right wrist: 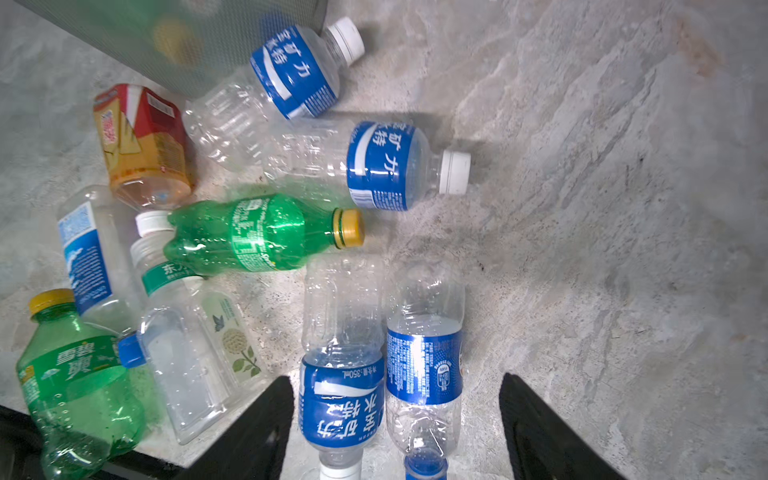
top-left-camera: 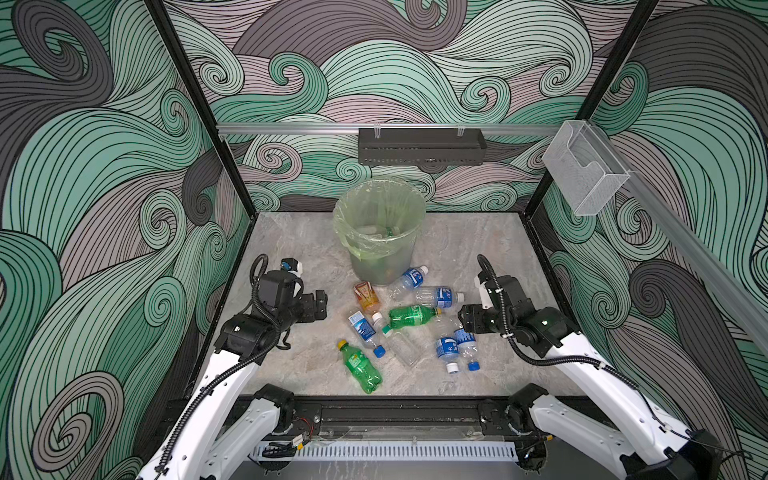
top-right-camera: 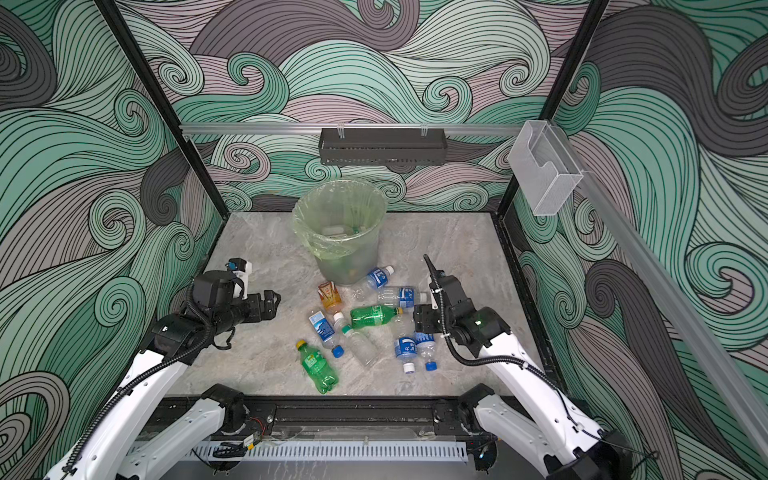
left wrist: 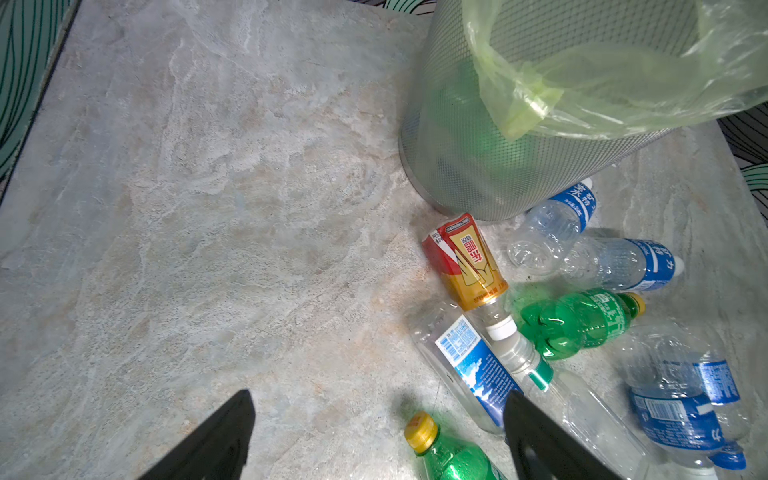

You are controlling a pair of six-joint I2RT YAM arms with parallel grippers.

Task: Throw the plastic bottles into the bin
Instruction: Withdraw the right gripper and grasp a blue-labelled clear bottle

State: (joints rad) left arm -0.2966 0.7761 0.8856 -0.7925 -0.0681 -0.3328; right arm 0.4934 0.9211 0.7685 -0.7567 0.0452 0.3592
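Right gripper (right wrist: 395, 378) spread wide astride two blue-labelled bottles (right wrist: 340, 399), left gripper (left wrist: 378, 394) wide, empty, left of the bin (left wrist: 457, 166)

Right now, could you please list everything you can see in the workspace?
blue-labelled bottles: five, clear, lying on table before bin
green bottles: two, yellow-capped, mid-cluster and nearest front
orange bottle: one, red-labelled, beside bin's foot
green-banded bottle: one, clear, mid-cluster
binned bottles: count unclear, mixed, inside bin
bin: one, grey with pale green liner, table's back centre
table: one, grey marble, underneath
tray: one, black, back rail
box: one, clear, right rail
left claw: one, black, open, left of cluster
right claw: one, black, open, over two blue-labelled bottles
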